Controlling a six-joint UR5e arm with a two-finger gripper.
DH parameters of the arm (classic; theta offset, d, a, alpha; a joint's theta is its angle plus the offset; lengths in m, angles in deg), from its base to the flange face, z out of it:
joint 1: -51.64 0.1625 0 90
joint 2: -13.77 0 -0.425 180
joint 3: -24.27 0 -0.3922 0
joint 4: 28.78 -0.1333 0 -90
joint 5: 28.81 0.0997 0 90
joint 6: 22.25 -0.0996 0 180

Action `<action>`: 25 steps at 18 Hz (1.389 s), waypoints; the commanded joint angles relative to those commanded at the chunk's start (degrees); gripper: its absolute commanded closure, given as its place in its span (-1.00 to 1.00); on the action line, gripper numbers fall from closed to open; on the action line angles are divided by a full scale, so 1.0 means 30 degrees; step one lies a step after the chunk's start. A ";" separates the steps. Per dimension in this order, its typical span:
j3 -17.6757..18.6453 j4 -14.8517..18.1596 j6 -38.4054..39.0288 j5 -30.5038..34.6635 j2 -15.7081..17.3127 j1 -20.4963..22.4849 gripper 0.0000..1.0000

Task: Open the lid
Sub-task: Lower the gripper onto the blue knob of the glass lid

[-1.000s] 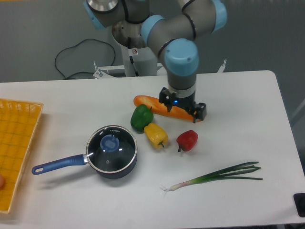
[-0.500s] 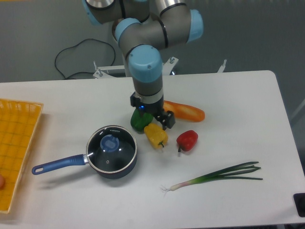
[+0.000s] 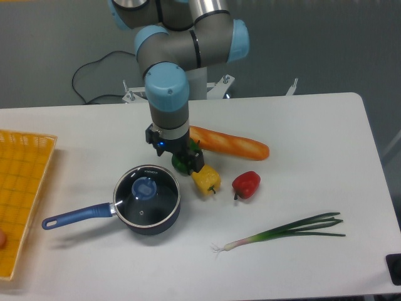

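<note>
Toward the left half of the table [image 3: 326, 125], nearer the front edge than the back, the lid [image 3: 146, 194] sits flat and seated on the saucepan [image 3: 135, 210], blue knob [image 3: 145, 187] up, so nothing is done yet on the opening itself. Our gripper [image 3: 177, 155] hangs just behind and to the right of the pan, over the green pepper [image 3: 182, 164], not touching the lid; the fingers are spread. Left to do, by our read: centre over the knob, descend, pinch it, lift the lid clear. Yellow pepper [image 3: 206, 179], red pepper [image 3: 246, 184] and baguette [image 3: 229, 143] sit close on the right; the spring onion [image 3: 282, 231] lies well apart near the front edge.
</note>
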 joint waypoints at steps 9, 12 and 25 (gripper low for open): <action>-0.0146 -0.0059 0.1874 -0.0234 -0.0233 -0.0410 -1.00; -0.0234 -0.0117 0.2169 -0.0205 -0.0381 -0.0879 -1.00; -0.1523 -0.0117 0.3049 -0.0146 -0.1494 -0.1407 -1.00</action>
